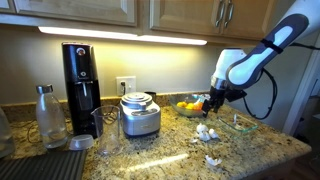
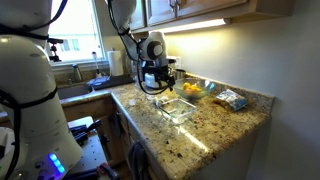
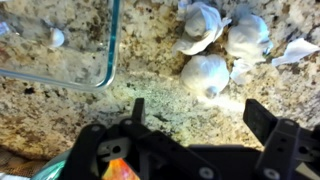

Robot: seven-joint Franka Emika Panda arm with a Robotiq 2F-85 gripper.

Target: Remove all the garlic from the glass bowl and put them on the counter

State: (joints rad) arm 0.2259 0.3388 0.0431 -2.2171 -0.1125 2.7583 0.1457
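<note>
Ahead of the gripper (image 3: 195,125): garlic (image 3: 205,75) on bare counter (image 3: 60,110).
Jaws spread wide, empty; glass bowl (image 3: 108,55) edge sits ahead-left, apart from the bulbs; arm (image 1: 240,68) angles steeply down.

The glossy granite counter (image 3: 60,115) is speckled tan, brown and black. Beside the clear, green-edged glass bowl (image 3: 110,50) on it, the small papery garlic bulbs (image 3: 205,75) are white, faintly cream-shaded.

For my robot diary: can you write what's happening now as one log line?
gripper: open, empty | garlic: three bulbs on counter, outside glass bowl | white bit: inside bowl
</note>
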